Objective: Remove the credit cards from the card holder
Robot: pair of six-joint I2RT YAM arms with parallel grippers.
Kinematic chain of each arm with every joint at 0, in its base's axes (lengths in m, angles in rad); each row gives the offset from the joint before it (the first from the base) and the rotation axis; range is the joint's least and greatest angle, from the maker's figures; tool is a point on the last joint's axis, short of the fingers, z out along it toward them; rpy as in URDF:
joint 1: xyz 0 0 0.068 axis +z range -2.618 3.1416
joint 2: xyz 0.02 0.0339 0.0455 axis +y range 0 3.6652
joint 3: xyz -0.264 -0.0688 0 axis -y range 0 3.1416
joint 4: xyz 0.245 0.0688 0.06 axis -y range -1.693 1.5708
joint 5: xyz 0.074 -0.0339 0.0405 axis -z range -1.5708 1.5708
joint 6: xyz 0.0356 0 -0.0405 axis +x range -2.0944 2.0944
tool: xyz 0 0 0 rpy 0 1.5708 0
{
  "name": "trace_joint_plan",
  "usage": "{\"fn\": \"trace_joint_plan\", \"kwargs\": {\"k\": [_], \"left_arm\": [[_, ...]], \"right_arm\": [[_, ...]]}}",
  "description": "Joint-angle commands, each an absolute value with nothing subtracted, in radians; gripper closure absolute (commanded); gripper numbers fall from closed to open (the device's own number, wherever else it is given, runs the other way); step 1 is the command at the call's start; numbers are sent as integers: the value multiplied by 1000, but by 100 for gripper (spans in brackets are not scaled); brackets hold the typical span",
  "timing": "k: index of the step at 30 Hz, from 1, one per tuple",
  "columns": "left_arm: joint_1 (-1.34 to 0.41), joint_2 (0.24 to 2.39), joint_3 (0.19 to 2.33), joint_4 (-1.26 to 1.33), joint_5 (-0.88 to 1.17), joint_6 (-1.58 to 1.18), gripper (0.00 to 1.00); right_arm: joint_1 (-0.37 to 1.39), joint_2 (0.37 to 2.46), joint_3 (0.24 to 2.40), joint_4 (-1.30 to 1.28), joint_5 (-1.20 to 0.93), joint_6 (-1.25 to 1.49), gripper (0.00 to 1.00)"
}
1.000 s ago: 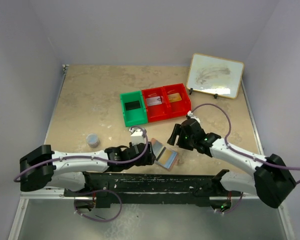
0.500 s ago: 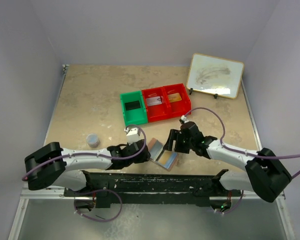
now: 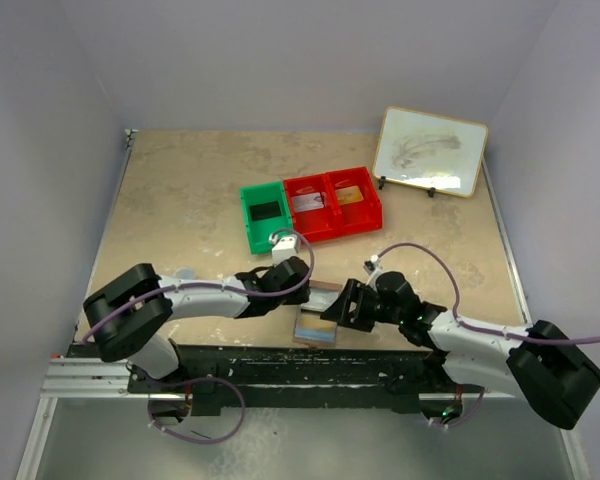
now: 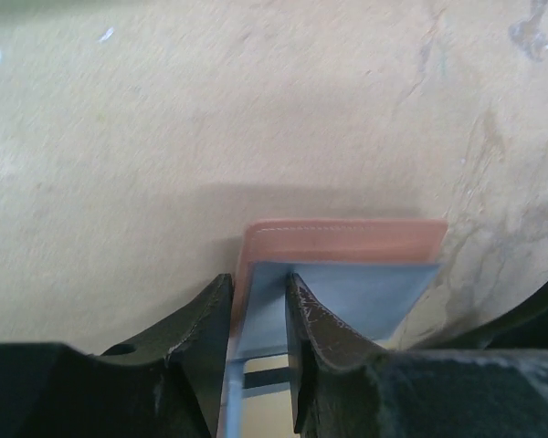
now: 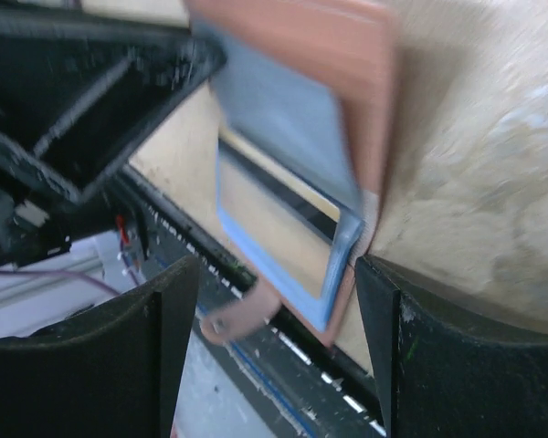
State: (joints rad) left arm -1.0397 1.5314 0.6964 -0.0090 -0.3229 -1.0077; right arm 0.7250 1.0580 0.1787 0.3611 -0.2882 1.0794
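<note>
Table (image 3: 180, 200): beige, stone-patterned top, walled on three sides.

Small tan-pink leather-like bifold card holder (image 3: 317, 328): lies open at the near edge of the table, between the two grippers. Its near leaf reaches the black rail (image 3: 230, 360) that carries the arms. The pale blue-grey lining faces up. The far leaf is lifted off the table, tan side outward. A yellowish panel shows inside the near leaf's blue frame; possibly a card in its pocket, but the right wrist view is too blurred to say.

Left gripper (image 4: 256, 285): low over the table, jaws drawn narrow on either side of the lifted blue-grey leaf. Both fingers (image 4: 315, 333) appear to press against it, pinching the leaf edge.

Right gripper (image 5: 276, 274): just right of the card holder, jaws spread wide, the edge of its near leaf between them.

Behind, mid-table: a green plastic bin (image 3: 250, 232) holding a flat black card (image 3: 267, 210). Touching it on the right are two red plastic bins (image 3: 325, 232). The nearer one holds a white-grey card (image 3: 308, 201) and the farther one a gold-yellow card (image 3: 351, 196).

Far right corner: a wood-framed whiteboard (image 3: 430, 150), propped at a tilt and smudged.

Left side: a small grey-blue round pot (image 3: 185, 272), partly behind the left arm.
</note>
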Motion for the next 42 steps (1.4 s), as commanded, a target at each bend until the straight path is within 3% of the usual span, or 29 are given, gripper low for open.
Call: {"fn": "trace_joint_plan", "kwargs": {"k": [1, 7, 11, 14, 19, 24, 30, 35, 42], "left_arm": [[-1048, 1593, 813, 75, -208, -943, 74], [-1046, 1702, 922, 84, -120, -895, 74], [-1044, 1694, 969, 29, -119, -856, 73], [-1044, 1633, 979, -40, -162, -832, 68], [-1043, 1491, 945, -130, -285, -839, 52], [-1041, 1407, 906, -214, -319, -865, 50], [-1041, 1286, 759, -241, -357, -990, 50], [-1042, 1213, 631, -205, -337, -1103, 50], [-1042, 1245, 626, -172, -310, -1129, 49]], "right_arm": [[820, 1083, 160, 392, -249, 1182, 28], [881, 1108, 158, 422, -172, 1258, 29], [881, 1059, 204, 266, -108, 1236, 30], [882, 990, 244, 129, -58, 1197, 30], [882, 852, 258, 47, -30, 1154, 30], [882, 802, 275, 59, -58, 1126, 34], [881, 914, 381, 38, -3, 1060, 42], [867, 1009, 458, -1, 63, 995, 41], [762, 1146, 474, 110, -155, 862, 38]]}}
